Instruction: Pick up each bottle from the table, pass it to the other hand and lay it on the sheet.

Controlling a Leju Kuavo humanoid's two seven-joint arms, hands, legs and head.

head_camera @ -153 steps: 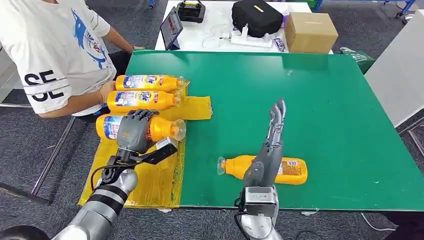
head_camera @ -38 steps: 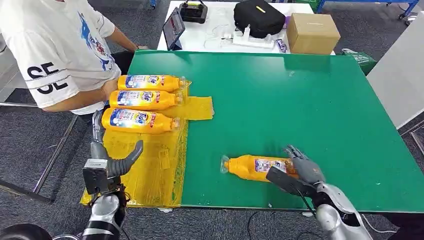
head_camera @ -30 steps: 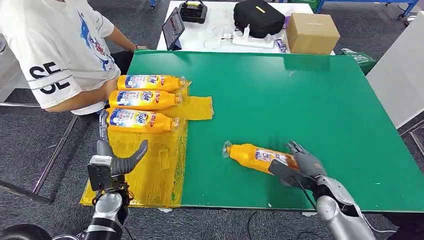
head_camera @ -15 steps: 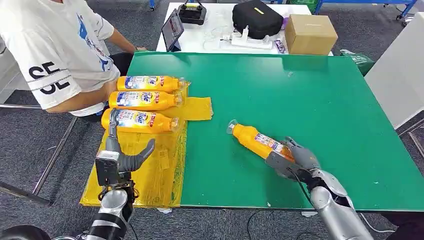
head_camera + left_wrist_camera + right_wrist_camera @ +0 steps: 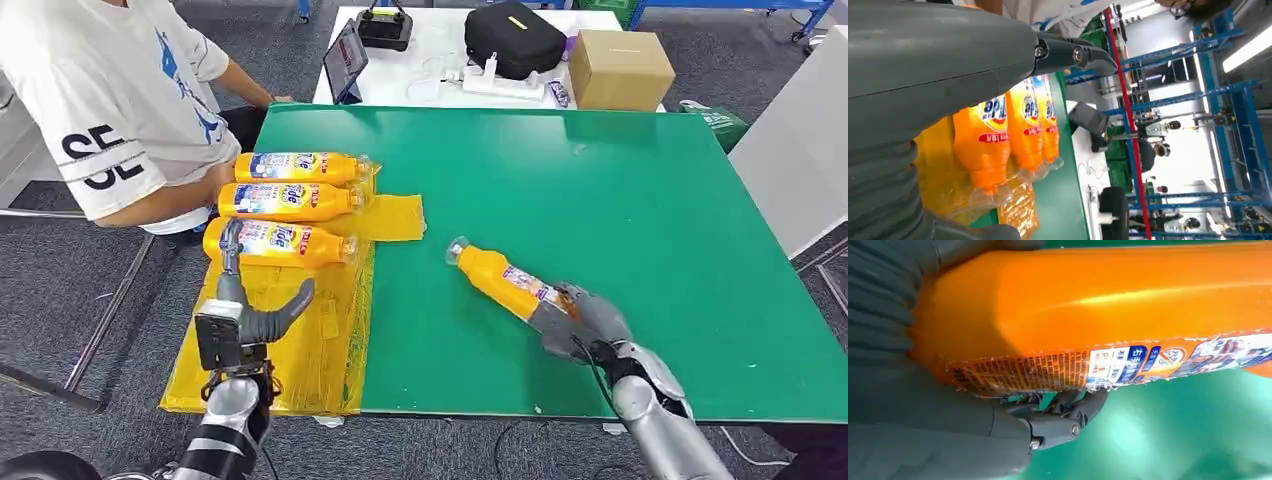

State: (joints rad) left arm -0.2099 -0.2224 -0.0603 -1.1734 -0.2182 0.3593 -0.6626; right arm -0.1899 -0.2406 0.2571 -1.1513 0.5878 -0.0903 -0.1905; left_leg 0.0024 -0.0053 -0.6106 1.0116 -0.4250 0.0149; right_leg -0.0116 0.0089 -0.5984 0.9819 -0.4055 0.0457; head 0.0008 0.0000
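An orange bottle (image 5: 505,281) with a clear cap lies aslant on the green table (image 5: 620,190), cap toward the far left. My right hand (image 5: 582,320) grips its base; close up the bottle (image 5: 1108,315) lies across the hand (image 5: 948,410). Three orange bottles (image 5: 290,200) lie side by side on the yellow sheet (image 5: 300,340) at the table's left. My left hand (image 5: 245,310) hovers open over the sheet near the third bottle; its wrist view shows those bottles (image 5: 1013,135) beyond its fingers (image 5: 1068,52).
A person in a white shirt (image 5: 110,100) sits at the table's left, an arm beside the bottles. Behind the green table, a white table holds a black bag (image 5: 512,35), a cardboard box (image 5: 620,65) and a tablet (image 5: 343,58).
My right hand closed on the bottle lying on the table, swinging its cap toward the far left. My left hand let go of the third bottle and drew back over the sheet.
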